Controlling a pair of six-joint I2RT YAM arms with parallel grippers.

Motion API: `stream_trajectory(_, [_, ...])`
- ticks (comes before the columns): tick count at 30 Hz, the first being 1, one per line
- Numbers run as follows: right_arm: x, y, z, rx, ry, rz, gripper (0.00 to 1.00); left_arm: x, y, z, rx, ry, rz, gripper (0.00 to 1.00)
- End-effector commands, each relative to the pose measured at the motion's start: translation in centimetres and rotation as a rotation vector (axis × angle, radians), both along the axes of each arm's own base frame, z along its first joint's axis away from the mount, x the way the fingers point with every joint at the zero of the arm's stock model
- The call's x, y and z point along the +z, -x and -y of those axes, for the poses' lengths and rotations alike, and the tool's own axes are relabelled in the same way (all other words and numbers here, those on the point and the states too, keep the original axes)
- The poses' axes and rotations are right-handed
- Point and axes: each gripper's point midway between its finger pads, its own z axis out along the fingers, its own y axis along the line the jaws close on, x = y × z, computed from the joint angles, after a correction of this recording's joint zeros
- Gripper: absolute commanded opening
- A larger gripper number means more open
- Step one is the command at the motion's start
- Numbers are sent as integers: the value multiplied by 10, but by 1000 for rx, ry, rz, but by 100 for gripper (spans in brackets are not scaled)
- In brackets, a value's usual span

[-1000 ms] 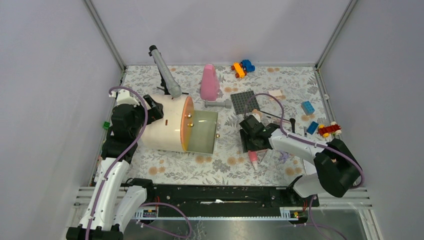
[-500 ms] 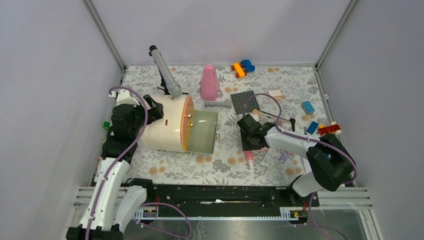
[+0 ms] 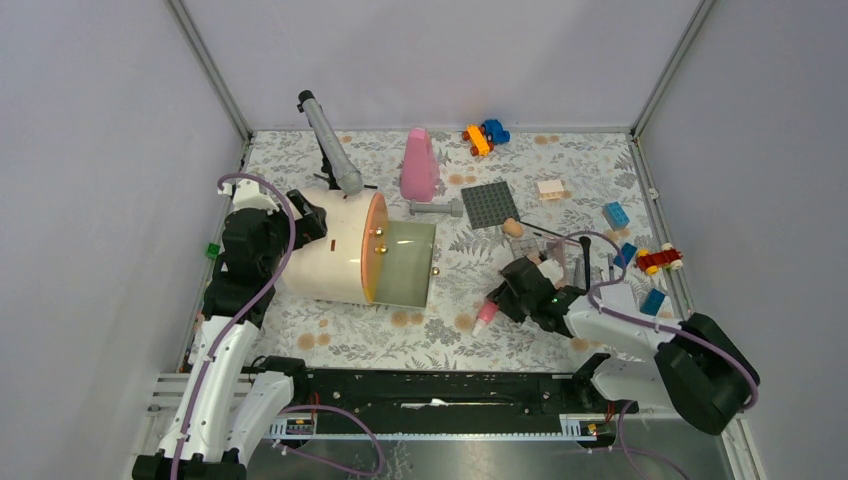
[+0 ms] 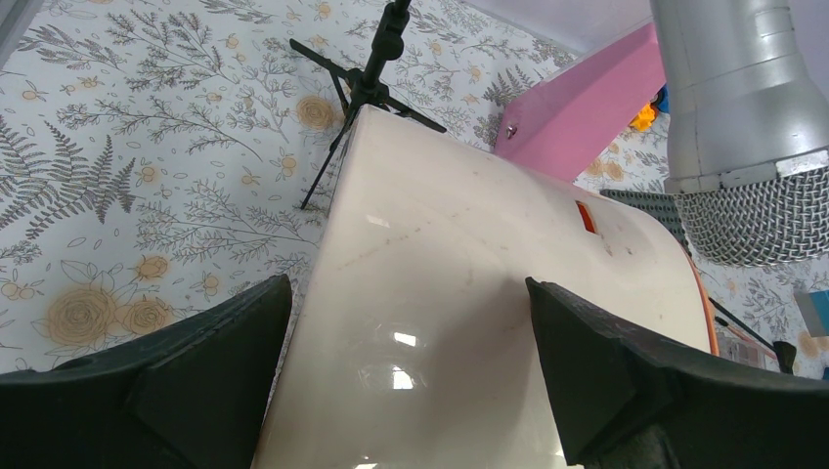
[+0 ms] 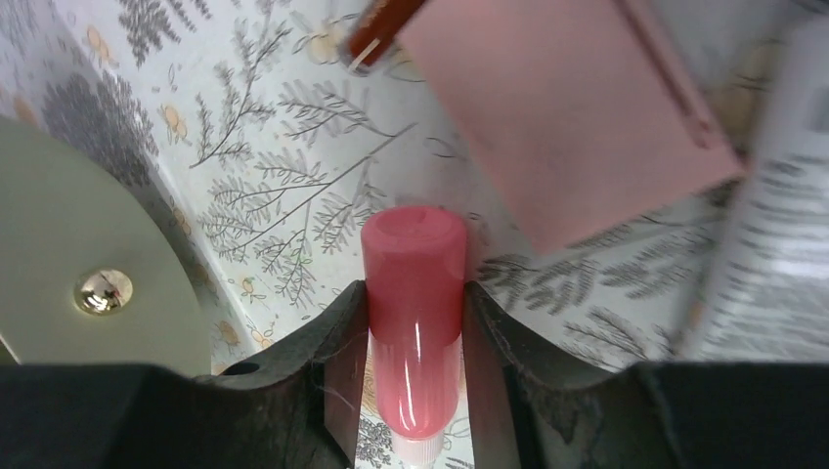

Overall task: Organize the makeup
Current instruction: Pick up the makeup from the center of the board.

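Note:
My right gripper (image 3: 503, 303) is shut on the pink tube (image 3: 484, 319), which sticks out towards the near left. In the right wrist view the tube (image 5: 414, 249) sits gripped between both fingers of the right gripper (image 5: 415, 298), just above the floral mat. The pink square compact (image 5: 567, 107) lies right behind it, and a brush tip (image 5: 376, 34) lies beyond that. The peach egg-shaped sponge (image 3: 513, 227) and thin brushes (image 3: 560, 240) lie behind the right arm. My left gripper (image 3: 308, 225) is open, its jaws straddling the back of the cream round case (image 4: 469, 293).
The case (image 3: 330, 255) lies on its side with its pale green drawer (image 3: 405, 262) open to the right. A grey microphone on a tripod (image 3: 330, 150), a pink cone bottle (image 3: 419, 165), a dark studded plate (image 3: 490, 205) and toy bricks (image 3: 616, 214) stand further back.
My right gripper has turned and closed on the pink tube; the tube now points towards the near left. The left arm has not moved.

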Motion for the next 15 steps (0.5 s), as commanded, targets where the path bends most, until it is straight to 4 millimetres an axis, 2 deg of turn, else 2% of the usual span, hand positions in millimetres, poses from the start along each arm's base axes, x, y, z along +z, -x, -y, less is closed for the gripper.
stream_trajectory(1, [13, -9, 25, -251, -60, 55, 41, -29, 13, -2, -14, -43, -103, 99])
stream_trajectory(2, [16, -9, 29, -262, -53, 71, 57, -29, 13, -2, -15, -43, -102, 99])
stream_trajectory(3, [18, -8, 32, -264, -46, 79, 67, -29, 13, -2, -15, -43, -102, 99])
stream_trajectory(5, [23, -8, 36, -241, -12, 97, 77, -29, 13, -2, -15, -43, -104, 99])
stream_trajectory(8, [40, -10, 41, -163, 64, 144, 84, -30, 13, -1, -15, -43, -106, 99])
stream_trajectory(12, [85, -25, 45, 18, 218, 286, 90, -30, 13, -1, -17, -44, -107, 99])
stream_trajectory(14, [103, -28, 42, 181, 308, 350, 90, -31, 12, -1, -16, -44, -110, 99])
stream_trajectory(15, [108, -27, 37, 328, 364, 397, 90, -31, 12, -1, -15, -44, -109, 99])
